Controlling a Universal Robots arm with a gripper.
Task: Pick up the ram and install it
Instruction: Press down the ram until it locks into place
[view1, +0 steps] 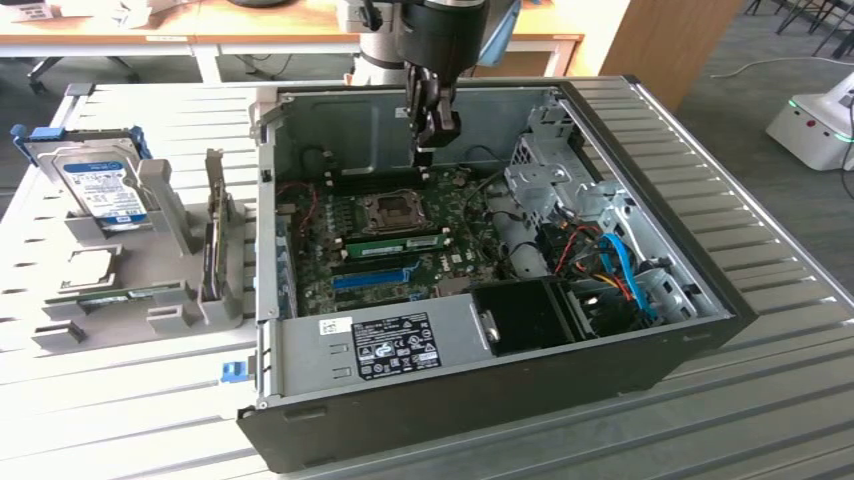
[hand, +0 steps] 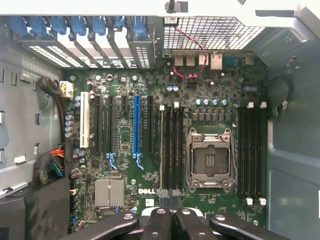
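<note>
The slatted metal table carries a black desktop case laid on its side with the panel off, so its motherboard faces upward and the arm can reach it from above. Read as a clock face over the exterior view, a grey parts rack stands at nine o'clock from the case. It holds a hard drive with a blue label upright, probably so parts can be lifted straight out. A narrow green strip lies low in the rack, and I cannot tell what it is.

The gripper hangs inside the case at about twelve o'clock from the CPU socket, pointing straight down. In the wrist view its fingers are pressed together with nothing visible between them, so it looks clenched on nothing. The tips hover over the end of the memory slots beside the open socket.

The ram sits at six o'clock from the socket. It is a green stick standing on edge in one of those slots, between the socket and the long blue slot. From above it shows as a thin pale line in the slot farthest from the socket. Judging by that, it is already in its slot. Whether the end latches have closed is too small to tell.
</note>
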